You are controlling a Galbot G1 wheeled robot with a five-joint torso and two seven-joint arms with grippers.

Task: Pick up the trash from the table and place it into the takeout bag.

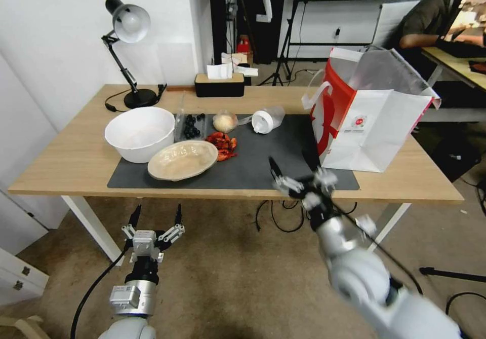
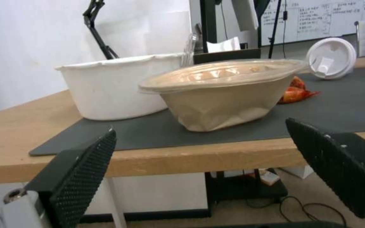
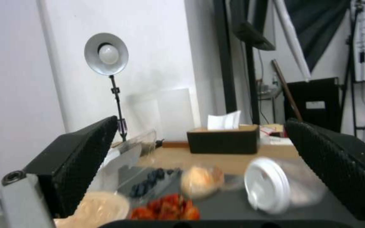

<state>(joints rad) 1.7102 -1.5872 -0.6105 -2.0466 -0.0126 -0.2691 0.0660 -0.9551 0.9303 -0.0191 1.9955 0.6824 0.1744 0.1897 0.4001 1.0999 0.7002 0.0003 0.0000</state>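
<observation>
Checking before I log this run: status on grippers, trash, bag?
Left gripper open, low before table edge. Right gripper open over mat's near edge. Trash on mat, lidded cup lying over. Takeout bag open, nothing blocking.

White takeout bag (image 1: 377, 121), red sides; beige bowl (image 1: 182, 159); dark grey mat (image 1: 263, 169).

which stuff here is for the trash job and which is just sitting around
Job: beige bowl, lidded plastic cup, wrapped yellowish lump, red scraps, takeout bag, table.
Just there: white bowl, desk lamp, tissue box.
</observation>
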